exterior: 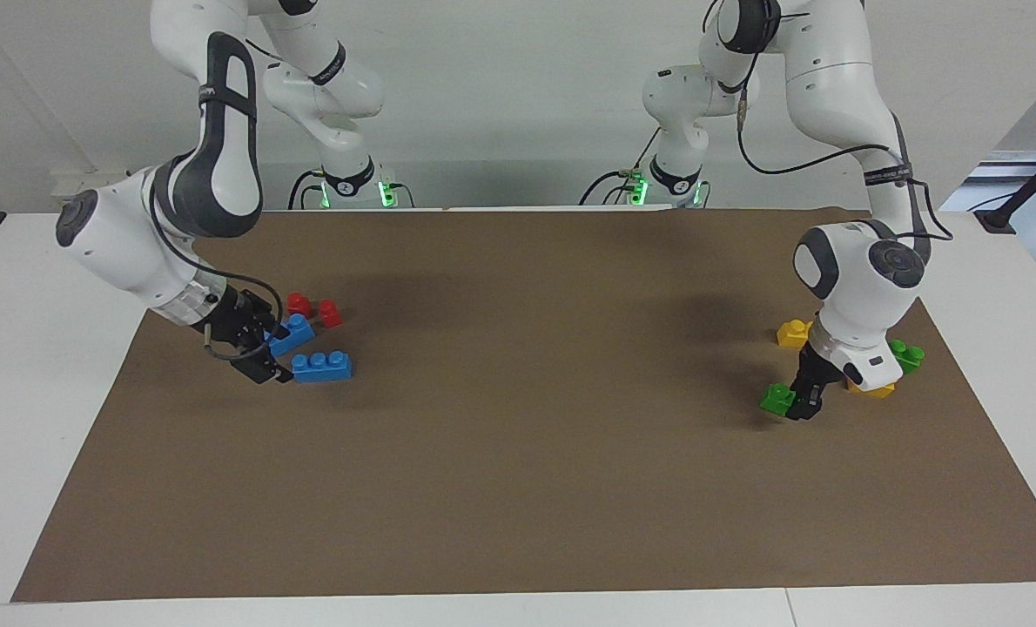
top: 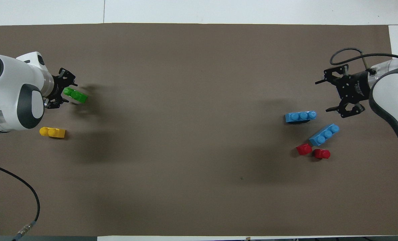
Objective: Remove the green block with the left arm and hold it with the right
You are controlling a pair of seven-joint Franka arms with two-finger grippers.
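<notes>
A green block (exterior: 777, 398) has one end between the jaws of my left gripper (exterior: 802, 406), which is opening just above the mat at the left arm's end; it also shows in the overhead view (top: 76, 95) with the left gripper (top: 62, 91). A second green block (exterior: 907, 355) lies by the left arm's wrist and is hidden in the overhead view. My right gripper (exterior: 267, 353) is open and empty, raised beside two blue bricks at the right arm's end; it also shows in the overhead view (top: 329, 96).
A yellow brick (exterior: 794, 333) (top: 52, 132) lies nearer to the robots than the green block between the left gripper's jaws, and another yellow brick (exterior: 872, 391) lies under the left wrist. Two blue three-stud bricks (top: 300, 116) (top: 324, 134) and two red bricks (top: 304, 149) (top: 322, 154) lie by the right gripper.
</notes>
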